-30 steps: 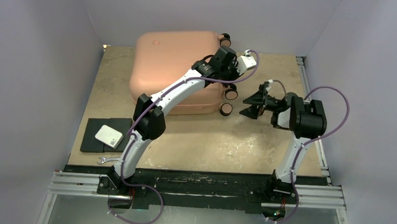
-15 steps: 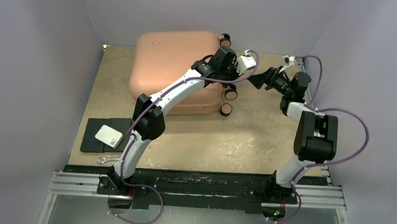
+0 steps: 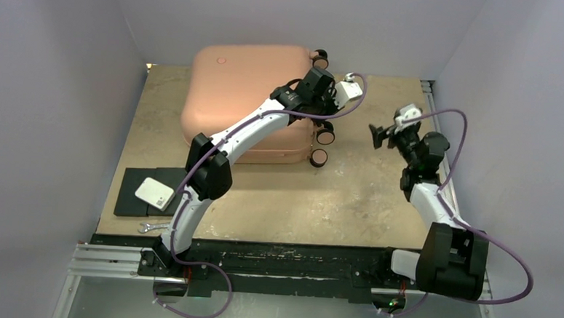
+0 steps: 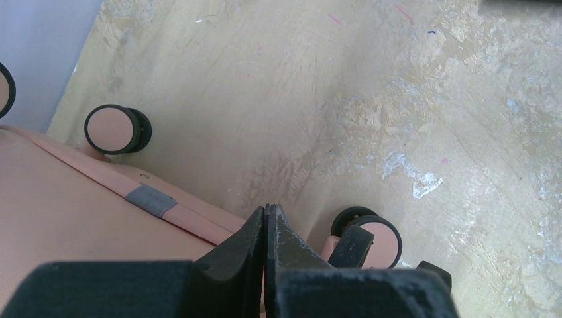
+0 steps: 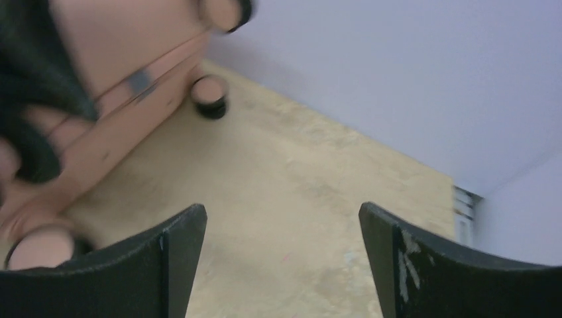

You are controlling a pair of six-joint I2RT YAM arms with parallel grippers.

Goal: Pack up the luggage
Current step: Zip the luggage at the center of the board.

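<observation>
The luggage (image 3: pixel 246 91), a closed salmon-pink suitcase, lies flat at the back of the table with its wheels (image 3: pixel 325 136) pointing right. My left gripper (image 3: pixel 327 107) is shut at the luggage's right edge, between the wheels. In the left wrist view its tips (image 4: pixel 268 213) are pressed together over the pink shell (image 4: pixel 66 218) and its seam, with one wheel (image 4: pixel 111 128) to the left and another (image 4: pixel 374 238) to the right. My right gripper (image 3: pixel 377 135) is open and empty, in the air to the right of the luggage. Its wrist view shows the spread gripper (image 5: pixel 281 218) facing bare table, with the luggage (image 5: pixel 99 53) blurred at the upper left.
A flat black pad (image 3: pixel 135 202) with a white box (image 3: pixel 155 193) lies at the front left, with a small wrench (image 3: pixel 151 227) in front of it. Purple walls enclose the table on three sides. A metal rail (image 3: pixel 432 94) runs along the right edge.
My right arm has swung from beside the luggage's wheels toward the back, then drawn back to the right with its elbow swung out to the front right. My left arm has barely moved.
</observation>
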